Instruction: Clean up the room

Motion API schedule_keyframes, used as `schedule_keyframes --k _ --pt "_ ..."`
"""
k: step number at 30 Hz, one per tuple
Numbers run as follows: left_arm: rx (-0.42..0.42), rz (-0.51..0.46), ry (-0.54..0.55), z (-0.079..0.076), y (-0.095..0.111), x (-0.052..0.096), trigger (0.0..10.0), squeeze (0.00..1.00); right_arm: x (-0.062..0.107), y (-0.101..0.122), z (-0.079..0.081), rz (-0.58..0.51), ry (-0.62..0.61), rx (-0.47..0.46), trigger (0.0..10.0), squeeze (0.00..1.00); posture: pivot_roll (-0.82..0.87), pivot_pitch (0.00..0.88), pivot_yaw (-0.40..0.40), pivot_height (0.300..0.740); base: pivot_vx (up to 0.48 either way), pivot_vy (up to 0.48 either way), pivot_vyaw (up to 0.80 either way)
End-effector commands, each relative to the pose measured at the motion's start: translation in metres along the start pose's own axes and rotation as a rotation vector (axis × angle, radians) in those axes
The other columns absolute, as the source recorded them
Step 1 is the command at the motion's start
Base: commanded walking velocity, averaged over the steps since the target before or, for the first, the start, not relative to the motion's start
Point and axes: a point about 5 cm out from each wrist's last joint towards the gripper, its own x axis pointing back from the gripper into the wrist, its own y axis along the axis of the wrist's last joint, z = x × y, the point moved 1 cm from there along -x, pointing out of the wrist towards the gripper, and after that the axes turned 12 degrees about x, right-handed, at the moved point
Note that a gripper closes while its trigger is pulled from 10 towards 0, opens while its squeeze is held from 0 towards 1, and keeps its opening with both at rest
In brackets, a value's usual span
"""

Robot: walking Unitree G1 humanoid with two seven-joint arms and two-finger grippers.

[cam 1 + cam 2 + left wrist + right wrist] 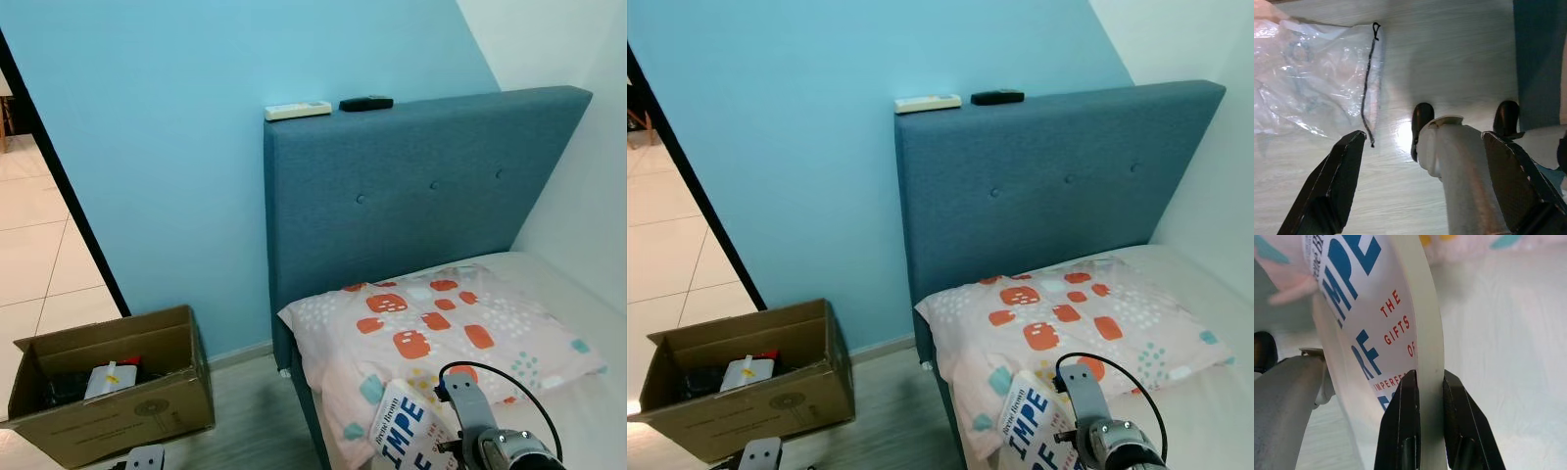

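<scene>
My right gripper is shut on a white book with blue and red lettering, its two fingers pinching the book's edge. In the eye views the book is held upright over the bed's front corner, against the patterned pillow. My left gripper hangs open above the wooden floor, close to a clear plastic bag with a black drawstring lying flat. An open cardboard box with items inside sits on the floor left of the bed.
The blue upholstered headboard stands against the light blue wall, with a white remote and a black remote on its top edge. A doorway to a tiled room opens at the left. My own leg and feet stand under the left gripper.
</scene>
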Motion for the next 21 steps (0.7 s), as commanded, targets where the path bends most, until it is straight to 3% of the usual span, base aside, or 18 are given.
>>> schedule_keyframes --k 1,11,16,21 --pt "-0.012 0.016 0.003 -0.003 -0.003 0.0 10.0 0.0 -0.001 -0.009 0.0 0.035 -0.014 -0.047 10.0 0.0 -0.04 0.0 -0.054 0.74 0.0 0.0 0.0" --pt "-0.008 0.033 0.006 -0.004 -0.012 0.001 10.0 0.0 -0.007 -0.039 0.018 0.138 -0.032 -0.19 10.0 0.0 -0.04 0.009 -0.048 0.74 0.0 0.0 0.0" --pt "-0.011 0.041 0.031 0.016 -0.015 0.005 10.0 0.0 -0.008 -0.051 0.019 0.159 -0.105 -0.221 10.0 0.0 -0.03 0.023 -0.034 0.74 0.0 0.0 0.0" --pt "-0.013 0.036 0.039 0.023 -0.013 0.006 10.0 0.0 -0.008 -0.047 0.017 0.134 -0.129 -0.193 10.0 0.0 -0.02 0.034 -0.023 0.74 0.0 0.0 0.0"
